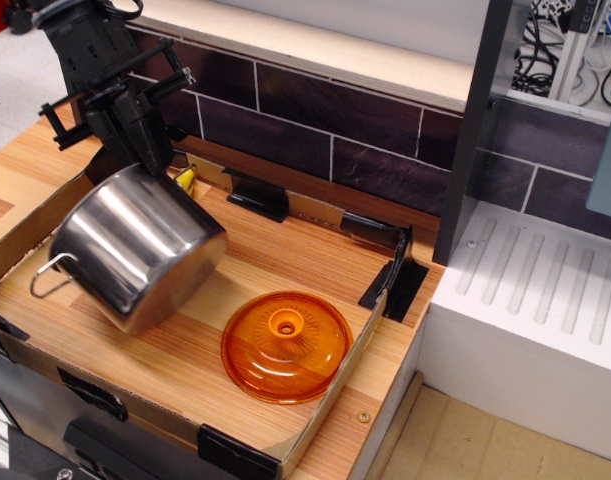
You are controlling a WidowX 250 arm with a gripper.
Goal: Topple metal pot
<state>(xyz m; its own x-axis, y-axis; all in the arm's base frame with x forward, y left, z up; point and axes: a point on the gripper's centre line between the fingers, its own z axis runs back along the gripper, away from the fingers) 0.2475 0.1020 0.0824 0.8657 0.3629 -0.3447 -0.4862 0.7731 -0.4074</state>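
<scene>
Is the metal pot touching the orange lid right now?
Apart. The only view shows bare wooden floor between the tilted metal pot and the orange lid.

Metal pot [135, 247]: shiny silver steel, bright glare streaks, dark reflections. Lid [286, 345]: translucent orange, paler knob ring. Gripper [143, 160]: black. Small yellow object [185, 179] behind the pot. Tray floor [285, 255]: light wood grain, striped; cardboard-brown walls, black corner clips. Backsplash [365, 130]: dark purple-brown tiles, pale grout. Drainboard [545, 300]: white, ribbed.
</scene>
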